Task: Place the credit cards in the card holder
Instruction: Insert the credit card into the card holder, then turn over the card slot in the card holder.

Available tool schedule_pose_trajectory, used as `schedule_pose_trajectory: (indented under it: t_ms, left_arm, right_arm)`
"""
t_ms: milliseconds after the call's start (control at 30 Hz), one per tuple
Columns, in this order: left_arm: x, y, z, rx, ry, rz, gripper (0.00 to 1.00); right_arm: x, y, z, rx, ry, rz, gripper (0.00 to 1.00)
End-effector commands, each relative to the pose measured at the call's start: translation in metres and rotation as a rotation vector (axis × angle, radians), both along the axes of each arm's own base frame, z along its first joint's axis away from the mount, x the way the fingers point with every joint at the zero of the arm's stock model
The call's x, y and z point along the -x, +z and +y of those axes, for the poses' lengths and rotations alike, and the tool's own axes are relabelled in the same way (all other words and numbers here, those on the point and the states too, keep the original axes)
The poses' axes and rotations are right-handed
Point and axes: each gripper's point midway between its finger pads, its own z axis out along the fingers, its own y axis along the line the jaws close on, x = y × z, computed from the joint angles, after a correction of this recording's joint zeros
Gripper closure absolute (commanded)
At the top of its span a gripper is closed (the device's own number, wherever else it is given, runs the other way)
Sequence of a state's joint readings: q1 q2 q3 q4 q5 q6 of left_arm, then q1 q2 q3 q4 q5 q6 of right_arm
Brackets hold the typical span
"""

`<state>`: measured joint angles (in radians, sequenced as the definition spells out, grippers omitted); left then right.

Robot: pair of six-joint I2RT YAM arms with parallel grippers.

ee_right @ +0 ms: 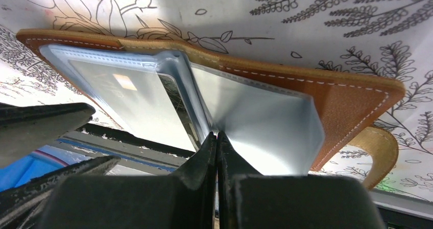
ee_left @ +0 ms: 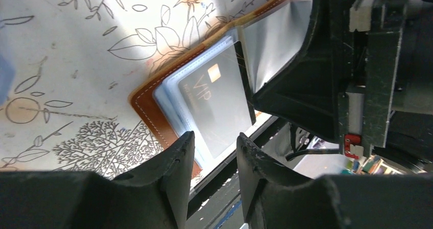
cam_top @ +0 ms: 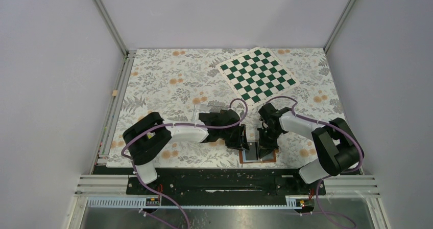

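The right pincer (ee_right: 217, 137) was shut tight. It pinched the edge of one clear sleeve (ee_right: 255, 121) and held it up off the other pages. That sleeve was part of the card holder (ee_right: 352, 96), which lay open on the flowery desk (cam_top: 168, 81) right under the pincer, close to the near edge. Its snap tab (ee_right: 380, 152) curled out on the side of the pincer away from the other arm.

The left pincer (ee_left: 214, 142) sat just beside it, with its two fingers (ee_left: 178, 157) apart. Right past their tips, a dark card (ee_left: 214, 106) marked "VIP" sat inside a sleeve of the brown holder. I could not tell if the fingers touched it.

Far beyond both pincers, at the back of the desk, lay a green and white chessboard (cam_top: 258, 74).
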<state>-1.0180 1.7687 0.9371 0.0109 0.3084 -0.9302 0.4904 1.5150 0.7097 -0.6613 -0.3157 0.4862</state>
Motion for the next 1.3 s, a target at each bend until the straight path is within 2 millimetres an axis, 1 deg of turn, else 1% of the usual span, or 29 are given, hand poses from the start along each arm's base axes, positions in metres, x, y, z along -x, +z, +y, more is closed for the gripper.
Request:
schedule_pose_trajectory:
  t_ms: [0, 133, 267, 333, 433, 533, 667, 833, 967, 1067, 1133, 1267]
  left_arm:
    - [-0.008, -0.003, 0.003, -0.085, 0.000, -0.049, 0.63]
    - [-0.005, -0.009, -0.001, -0.093, -0.018, -0.039, 0.63]
    - [-0.003, -0.006, -0.013, -0.045, -0.041, -0.035, 0.63]
    - [-0.002, -0.004, -0.015, -0.035, -0.041, -0.036, 0.65]
    - [-0.004, 0.005, -0.016, -0.016, -0.039, -0.056, 0.69]
    - [-0.004, 0.018, -0.018, 0.023, -0.037, -0.079, 0.72]
    - [-0.004, 0.032, -0.024, 0.078, -0.046, -0.095, 0.72]
    - [-0.003, 0.042, -0.028, 0.128, -0.043, -0.100, 0.72]
    - [-0.002, 0.046, -0.029, 0.149, -0.045, -0.102, 0.72]
    - [0.000, 0.044, -0.034, 0.165, -0.061, -0.085, 0.72]
    - [0.002, 0.040, -0.038, 0.177, -0.067, -0.062, 0.71]
    - [0.004, 0.041, -0.044, 0.215, -0.069, -0.042, 0.71]
  right_arm:
    - [-0.004, -0.008, 0.000, 0.008, 0.015, -0.011, 1.00]
    - [-0.003, -0.009, 0.001, 0.005, 0.017, -0.007, 1.00]
    - [-0.003, -0.008, 0.001, 0.000, 0.017, -0.006, 1.00]
    - [-0.003, -0.009, 0.001, -0.001, 0.018, -0.004, 1.00]
    - [-0.003, -0.008, 0.002, -0.007, 0.019, -0.004, 1.00]
    - [-0.003, -0.006, 0.004, -0.016, 0.021, -0.006, 1.00]
    - [-0.004, -0.004, 0.004, -0.020, 0.024, -0.008, 1.00]
    - [-0.004, -0.001, 0.004, -0.018, 0.029, -0.008, 1.00]
    - [-0.005, 0.006, 0.001, -0.008, 0.031, -0.026, 1.00]
    - [-0.008, 0.013, 0.000, 0.003, 0.031, -0.044, 1.00]
    - [-0.010, 0.020, -0.002, 0.009, 0.031, -0.065, 1.00]
    - [-0.016, 0.037, -0.004, 0.015, 0.021, -0.122, 1.00]
